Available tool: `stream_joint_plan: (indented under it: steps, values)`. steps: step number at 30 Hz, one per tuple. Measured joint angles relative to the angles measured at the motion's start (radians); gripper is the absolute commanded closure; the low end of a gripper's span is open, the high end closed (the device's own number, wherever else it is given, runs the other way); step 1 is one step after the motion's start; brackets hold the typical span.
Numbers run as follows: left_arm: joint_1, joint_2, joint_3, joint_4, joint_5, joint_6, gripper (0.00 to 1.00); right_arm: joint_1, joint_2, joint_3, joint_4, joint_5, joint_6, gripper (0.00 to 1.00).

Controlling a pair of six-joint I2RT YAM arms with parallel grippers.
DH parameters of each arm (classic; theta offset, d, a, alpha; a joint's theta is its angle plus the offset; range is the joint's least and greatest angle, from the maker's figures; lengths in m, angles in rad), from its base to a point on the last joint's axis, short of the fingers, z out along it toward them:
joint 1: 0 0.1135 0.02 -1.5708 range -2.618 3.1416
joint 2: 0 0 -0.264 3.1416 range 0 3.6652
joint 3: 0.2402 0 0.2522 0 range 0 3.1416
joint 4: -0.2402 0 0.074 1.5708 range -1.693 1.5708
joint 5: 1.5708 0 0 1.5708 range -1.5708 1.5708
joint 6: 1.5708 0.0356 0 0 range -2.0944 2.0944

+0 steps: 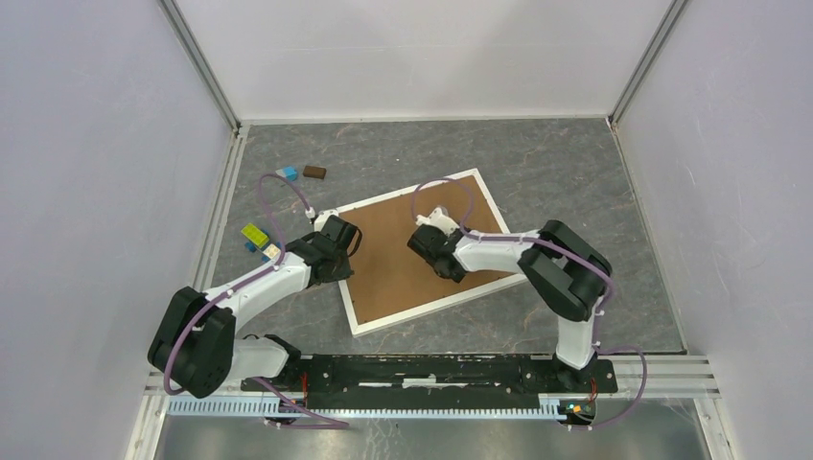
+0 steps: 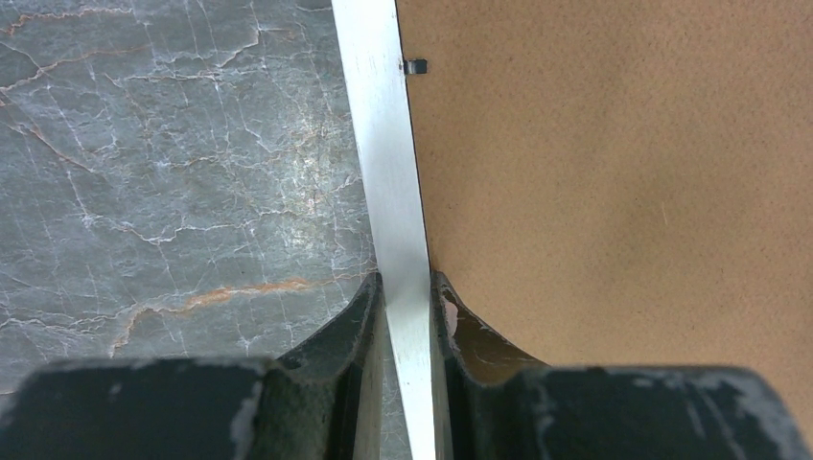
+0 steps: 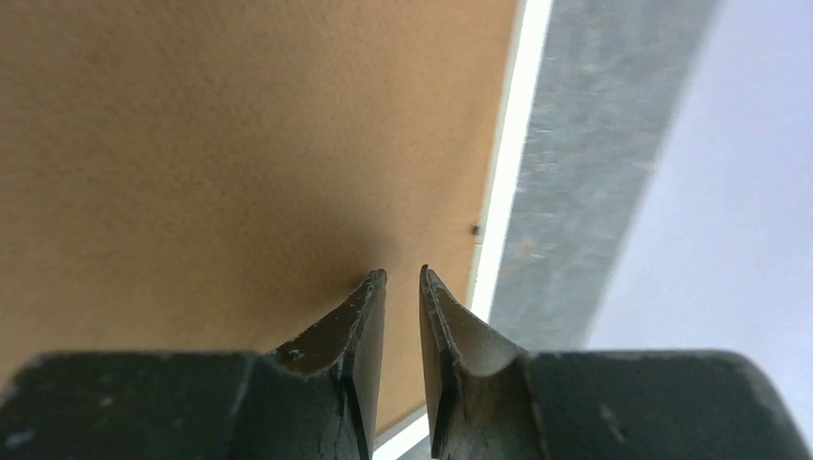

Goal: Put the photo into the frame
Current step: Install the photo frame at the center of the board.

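Observation:
The frame [image 1: 431, 308] lies face down in the middle of the table, a brown backing board [image 1: 393, 249] filling it. The photo is hidden. My left gripper [image 1: 337, 251] is at the frame's left side. In the left wrist view it [image 2: 406, 287] is shut on the white frame edge [image 2: 383, 144], one finger outside and one over the board [image 2: 614, 192]. My right gripper [image 1: 433, 257] hovers over the board near its right edge. Its jaws [image 3: 403, 278] stand a narrow gap apart with nothing between them, the board [image 3: 240, 144] beneath and the frame edge [image 3: 513, 144] to their right.
Small metal clips [image 2: 415, 66] [image 3: 476, 229] sit at the board's rim. A blue block [image 1: 287, 173], a brown block [image 1: 314, 172] and a yellow-green block [image 1: 254, 234] lie left of the frame. Walls enclose the table on three sides.

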Motion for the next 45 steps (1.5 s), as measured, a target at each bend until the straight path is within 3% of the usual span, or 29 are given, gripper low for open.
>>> stream_joint_plan:
  steps: [6,10,15,19,32,45]
  values:
    - [0.0,-0.001,-0.003,0.003,0.0,0.0,0.98,-0.124,-0.164,0.061,-0.014,-0.263,0.027,0.6]
    - [0.0,-0.001,-0.003,0.003,0.0,0.0,0.98,-0.29,-0.255,0.102,0.047,-0.454,0.021,0.5]
    - [0.0,-0.002,-0.003,0.004,0.001,0.0,0.98,-0.502,-0.2,0.175,0.134,-0.703,0.017,0.5]
    - [0.0,-0.001,-0.003,0.004,0.001,0.0,0.98,-0.587,-0.103,0.235,0.158,-0.827,0.013,0.55]
    - [0.0,0.001,-0.003,0.005,0.002,0.0,0.98,-0.639,0.038,0.307,0.189,-0.956,-0.04,0.74]
    - [0.0,0.001,-0.003,0.005,0.002,0.0,0.98,-0.639,0.058,0.307,0.196,-0.953,-0.055,0.75]
